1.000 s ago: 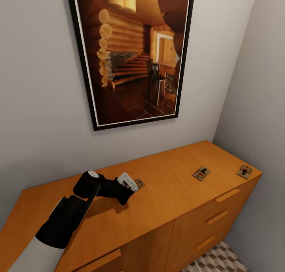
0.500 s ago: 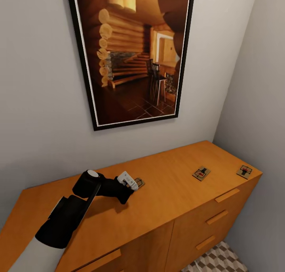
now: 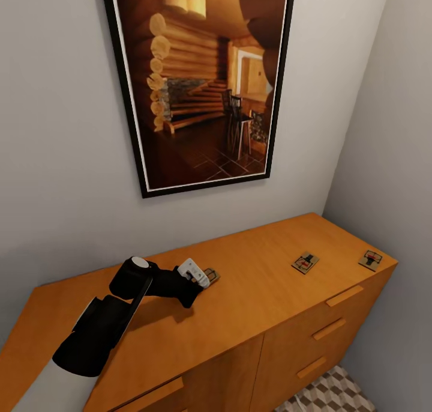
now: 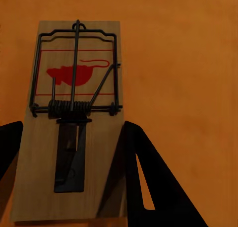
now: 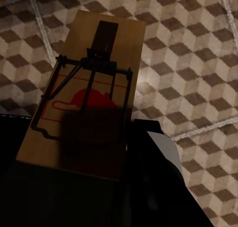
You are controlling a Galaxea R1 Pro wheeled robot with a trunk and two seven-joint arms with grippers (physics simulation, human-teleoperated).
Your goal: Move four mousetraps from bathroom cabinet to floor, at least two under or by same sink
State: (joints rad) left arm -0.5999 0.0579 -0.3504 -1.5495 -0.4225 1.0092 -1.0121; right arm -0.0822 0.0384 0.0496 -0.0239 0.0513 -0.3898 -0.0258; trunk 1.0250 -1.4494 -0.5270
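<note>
Little has moved since the earlier frames. On the cabinet point(image 3: 258, 292), the left gripper point(image 3: 201, 278) is set with open fingers astride a mousetrap point(image 4: 74, 122), unclosed. The right gripper point(image 5: 119, 187) holds another trap point(image 5: 84, 108) over the floor point(image 5: 198, 63). Closing comes next.

A framed log-cabin picture point(image 3: 198, 81) hangs on the grey wall point(image 3: 54, 160).

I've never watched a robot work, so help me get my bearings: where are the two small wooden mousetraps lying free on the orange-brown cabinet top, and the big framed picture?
Middle mousetrap point(image 3: 305, 262), head view, centre of its board.
Corner mousetrap point(image 3: 371, 259), head view, centre of its board.
Framed cabin picture point(image 3: 201, 81), head view, middle of the print.
</note>
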